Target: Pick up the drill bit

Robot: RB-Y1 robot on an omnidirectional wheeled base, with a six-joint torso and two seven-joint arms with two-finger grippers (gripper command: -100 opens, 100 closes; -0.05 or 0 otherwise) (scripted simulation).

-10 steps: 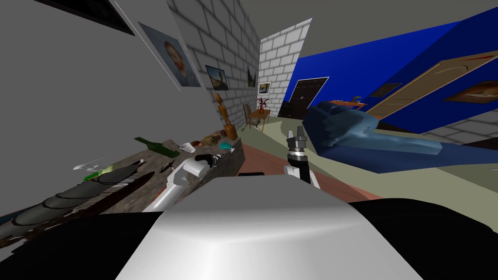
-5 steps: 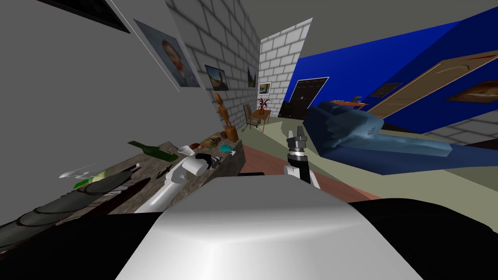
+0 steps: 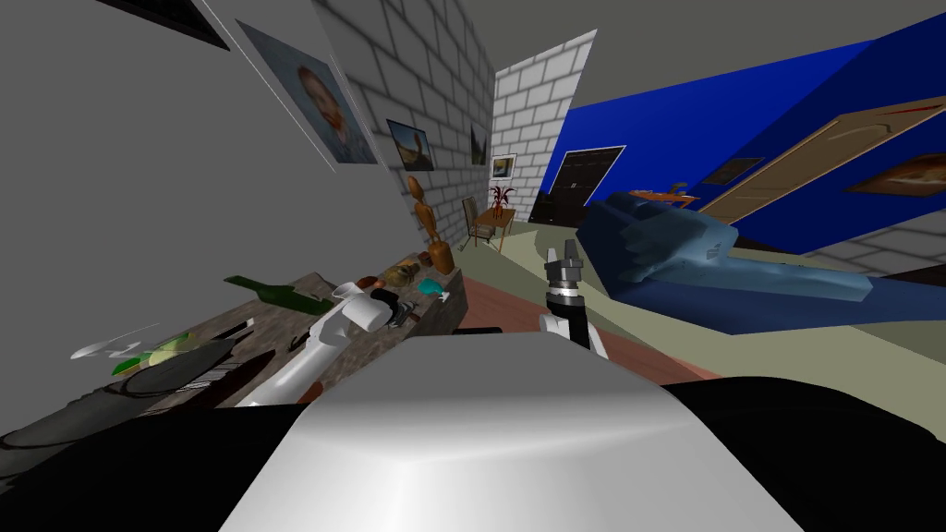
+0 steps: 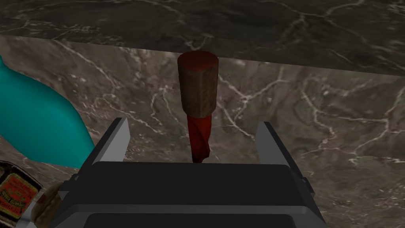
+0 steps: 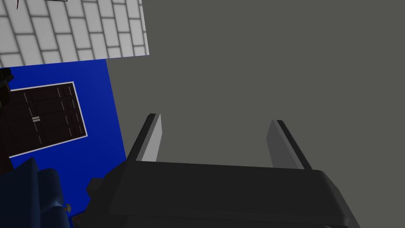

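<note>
The drill bit [image 4: 197,103] has a brown round shank and a red twisted tip. In the left wrist view it lies on the dark marbled counter [image 4: 316,118]. My left gripper [image 4: 192,123] is open right over the bit, one finger on each side, neither touching it. The red tip runs in under the gripper's body. In the head view my left gripper [image 3: 402,309] reaches over the counter's [image 3: 277,328] far end. My right gripper [image 3: 563,254] is held up in front of my chest, open and empty, as the right wrist view [image 5: 215,138] shows.
A teal object [image 4: 35,126] and a labelled jar [image 4: 16,190] lie close beside the left gripper. Along the counter are a green bottle [image 3: 277,294], a white cup [image 3: 345,292] and a wooden figure [image 3: 427,226]. A blue sofa [image 3: 702,263] stands to the right across the floor.
The things on the counter have slid left and down in the head view, so my view has shifted. My left arm has moved with them over the counter. The right arm has not moved.
</note>
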